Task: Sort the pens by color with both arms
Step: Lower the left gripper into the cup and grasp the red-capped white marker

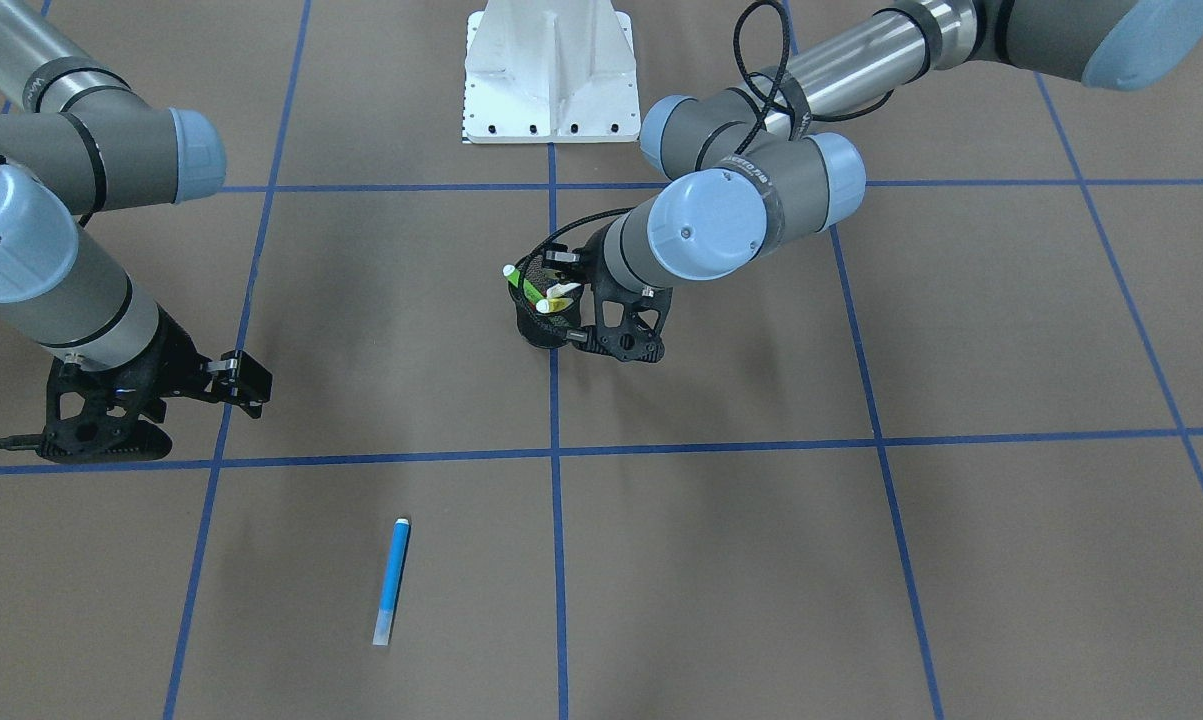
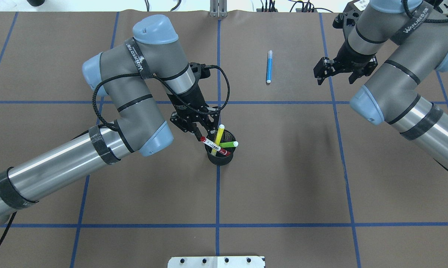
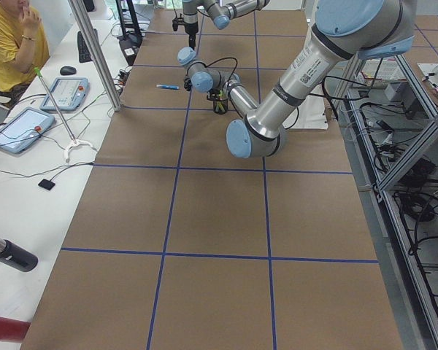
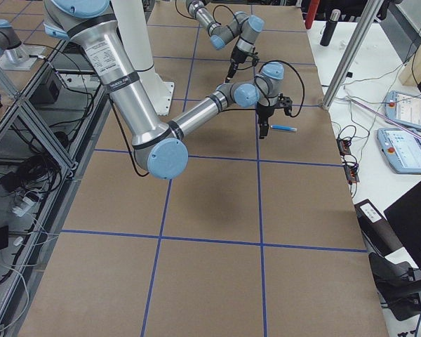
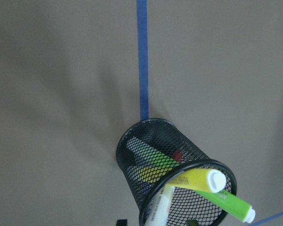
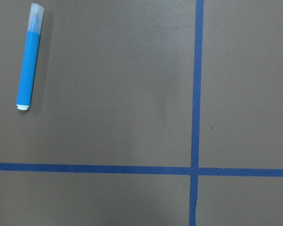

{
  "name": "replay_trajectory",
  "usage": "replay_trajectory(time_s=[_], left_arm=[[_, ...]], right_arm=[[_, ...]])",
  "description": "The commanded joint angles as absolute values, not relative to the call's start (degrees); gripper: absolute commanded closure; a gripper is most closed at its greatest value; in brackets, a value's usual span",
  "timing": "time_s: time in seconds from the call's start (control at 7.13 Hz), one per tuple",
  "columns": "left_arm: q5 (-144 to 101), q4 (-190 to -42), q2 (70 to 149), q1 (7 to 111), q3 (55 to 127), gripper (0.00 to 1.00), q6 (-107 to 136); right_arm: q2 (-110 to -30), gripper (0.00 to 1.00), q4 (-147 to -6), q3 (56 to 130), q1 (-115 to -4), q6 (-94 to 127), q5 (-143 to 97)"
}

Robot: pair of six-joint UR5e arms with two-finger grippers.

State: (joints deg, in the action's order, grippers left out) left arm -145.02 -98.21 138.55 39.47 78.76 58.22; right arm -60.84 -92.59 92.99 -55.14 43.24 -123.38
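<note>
A black mesh cup stands on the centre line and holds three pens: yellow, green and a white-barrelled one with red cap. They also show in the left wrist view: yellow, green, white. My left gripper is open right beside and above the cup's rim, its fingers either side of the pen tops in the front view. The blue pen lies flat on the table. My right gripper is open and empty, hovering to the blue pen's right.
The table is brown paper with blue tape grid lines. The white metal base stands at the robot's side. In the right wrist view the blue pen lies at top left, beside a tape crossing.
</note>
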Motion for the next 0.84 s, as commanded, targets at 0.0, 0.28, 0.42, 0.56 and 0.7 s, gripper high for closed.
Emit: replay_trajectory(time_s=[0.0, 0.28, 0.42, 0.56, 0.7], left_arm=[[-145.02, -98.17, 137.65, 39.46, 79.88, 0.69, 58.18], [-145.11, -98.17, 136.23, 39.46, 81.82, 0.69, 58.18], [-145.11, -98.17, 136.32, 39.38, 82.0, 0.7, 58.27], [-145.11, -98.17, 136.32, 39.38, 82.18, 0.71, 58.27], [-145.11, -98.17, 136.41, 39.03, 82.18, 0.71, 58.27]], right_arm=[[-60.73, 0.0, -92.64, 92.99, -55.11, 43.33, -123.4], [-60.56, 0.0, -92.55, 92.99, -55.11, 43.42, -123.31], [-60.56, 0.0, -92.64, 92.99, -55.11, 43.42, -123.31], [-60.56, 0.0, -92.55, 92.9, -55.02, 43.42, -123.31], [-60.56, 0.0, -92.55, 92.9, -55.11, 43.42, -123.31]])
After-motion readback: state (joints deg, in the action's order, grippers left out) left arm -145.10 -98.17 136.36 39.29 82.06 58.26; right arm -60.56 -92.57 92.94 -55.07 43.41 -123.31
